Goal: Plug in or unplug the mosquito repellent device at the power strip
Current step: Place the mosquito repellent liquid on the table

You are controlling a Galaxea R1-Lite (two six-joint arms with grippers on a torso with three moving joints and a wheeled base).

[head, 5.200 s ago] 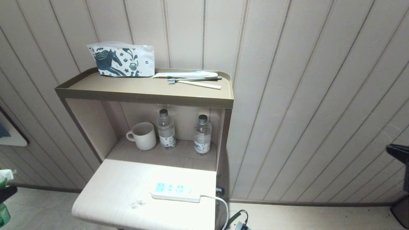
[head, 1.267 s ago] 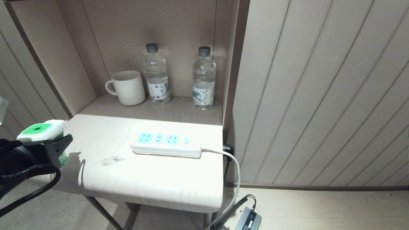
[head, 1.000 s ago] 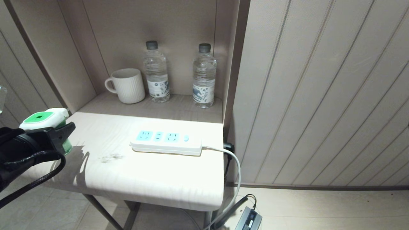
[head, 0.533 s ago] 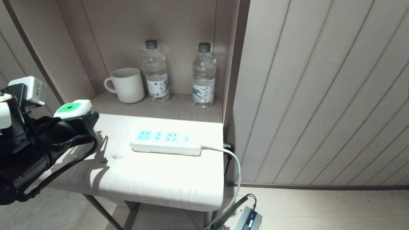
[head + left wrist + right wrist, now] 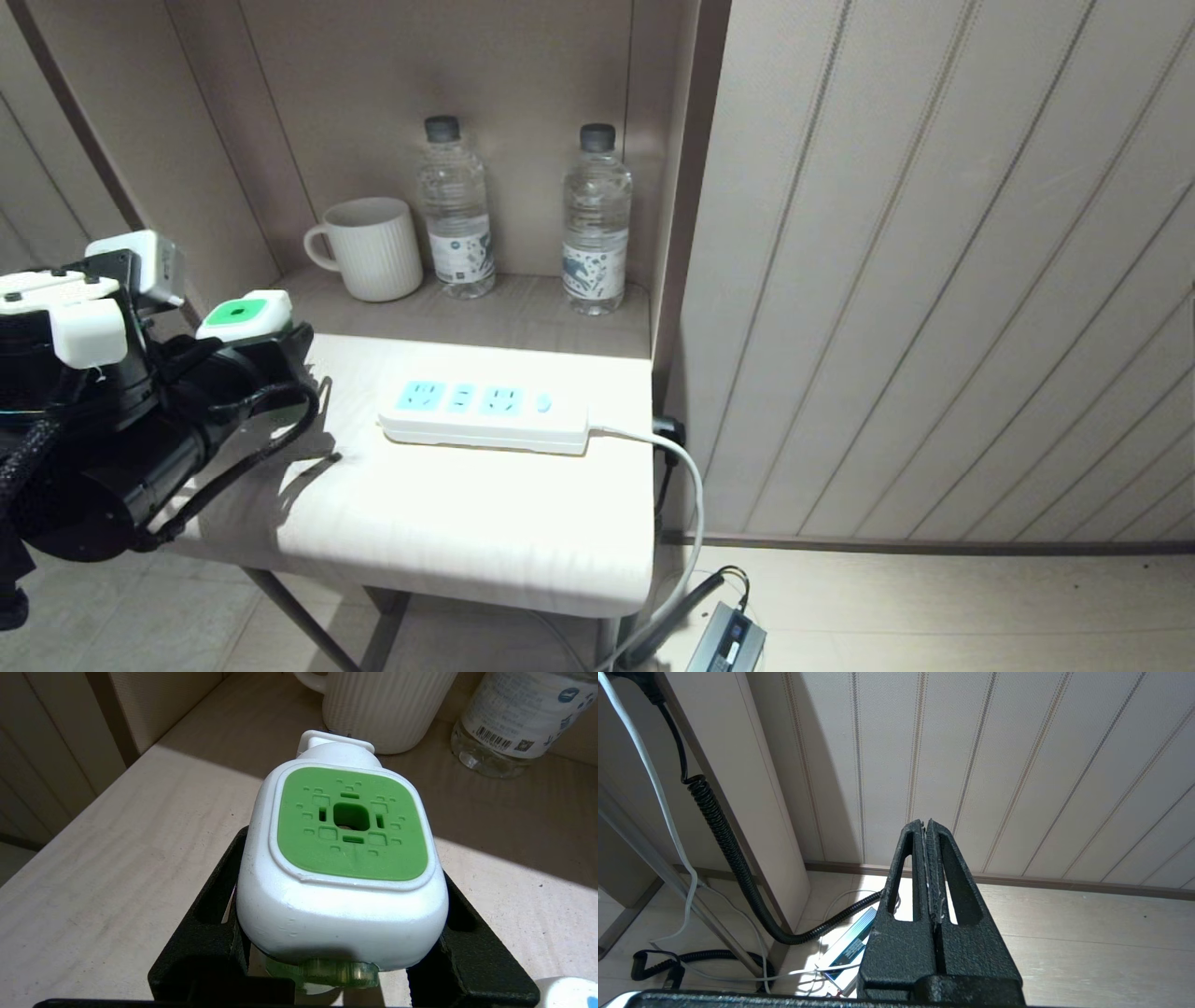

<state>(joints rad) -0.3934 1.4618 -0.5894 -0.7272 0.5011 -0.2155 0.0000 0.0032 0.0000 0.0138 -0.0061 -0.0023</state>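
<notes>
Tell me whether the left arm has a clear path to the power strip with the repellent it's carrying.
Probably yes. The left end effector holds the repellent beside the power strip, apart from it, with only bare tabletop between; the mug stands farther back.

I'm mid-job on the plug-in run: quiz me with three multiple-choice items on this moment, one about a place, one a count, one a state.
1. Where does the power strip lie?
A. on the pale table top
B. on the floor
C. in the alcove beside the mug

2. How many water bottles stand in the alcove?
A. one
B. two
C. three

3. How is the mosquito repellent device right now?
A. plugged into the strip
B. lying on the table
C. held in the left gripper, clear of the strip

Answers:
1 A, the strip sits flat on the table top with its cord running off the edge.
2 B, two capped bottles stand next to the mug.
3 C, the black fingers clamp its sides and it is left of the strip.
</notes>
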